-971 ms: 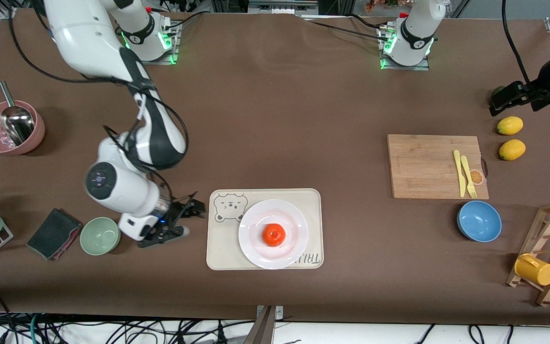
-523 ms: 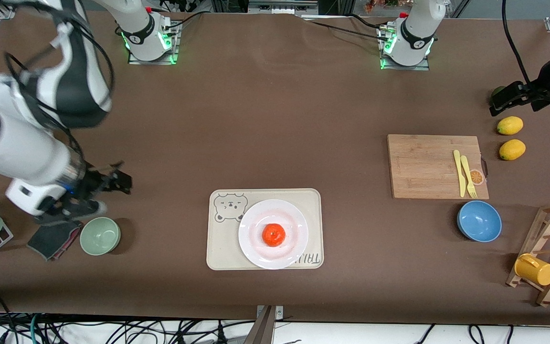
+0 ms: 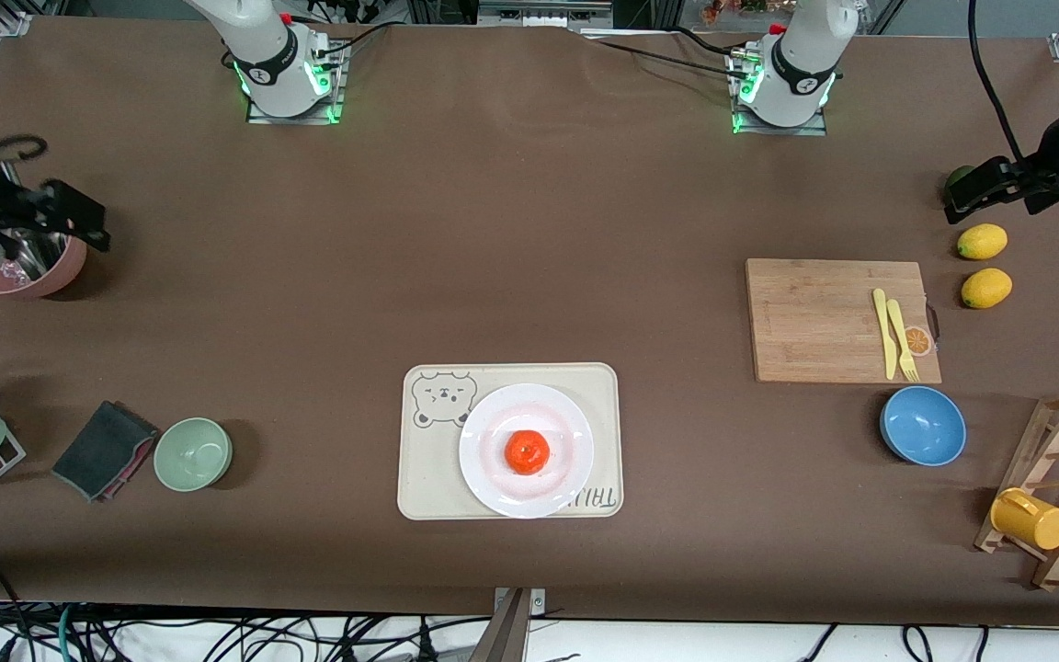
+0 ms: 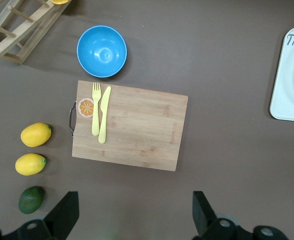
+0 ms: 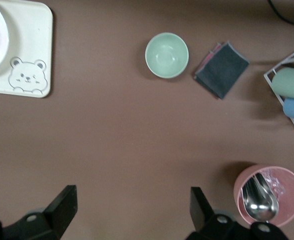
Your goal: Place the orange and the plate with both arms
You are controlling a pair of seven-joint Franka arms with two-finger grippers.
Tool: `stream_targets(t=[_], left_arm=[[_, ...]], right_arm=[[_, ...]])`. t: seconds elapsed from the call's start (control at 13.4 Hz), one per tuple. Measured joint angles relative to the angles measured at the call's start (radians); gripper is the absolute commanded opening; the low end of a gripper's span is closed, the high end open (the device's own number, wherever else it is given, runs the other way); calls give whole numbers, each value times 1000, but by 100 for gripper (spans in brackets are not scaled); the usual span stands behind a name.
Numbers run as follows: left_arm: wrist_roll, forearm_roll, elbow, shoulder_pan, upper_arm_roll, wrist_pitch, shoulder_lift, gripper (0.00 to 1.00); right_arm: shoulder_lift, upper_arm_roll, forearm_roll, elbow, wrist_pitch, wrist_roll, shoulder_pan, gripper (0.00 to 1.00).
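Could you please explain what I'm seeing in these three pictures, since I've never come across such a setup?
Two robot arms stand at a brown table. One picture comes from a high camera facing them; the other two come from cameras on the arms' wrists, looking down past their own fingers. The left gripper hangs open over the table by the lemons and cutting board, holding nothing. The right gripper hangs open beside the pink bowl, also holding nothing. Near the front camera the orange sits on the plate, which lies on the bear tray. Also around: a blue bowl, a green bowl and a cloth.
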Motion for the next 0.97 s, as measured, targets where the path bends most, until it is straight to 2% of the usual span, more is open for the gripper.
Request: stream_targets(t=[0.15, 0.3, 0.97], left_arm=[[0, 0, 0, 0, 0, 0, 0, 100], [0, 0, 0, 1, 0, 0, 0, 100], [0, 0, 0, 1, 0, 0, 0, 100]], right_arm=[[-69, 26, -4, -140, 38, 64, -28, 100], [-104, 32, -4, -238, 84, 119, -32, 100], [-116, 51, 13, -249, 114, 145, -34, 100]])
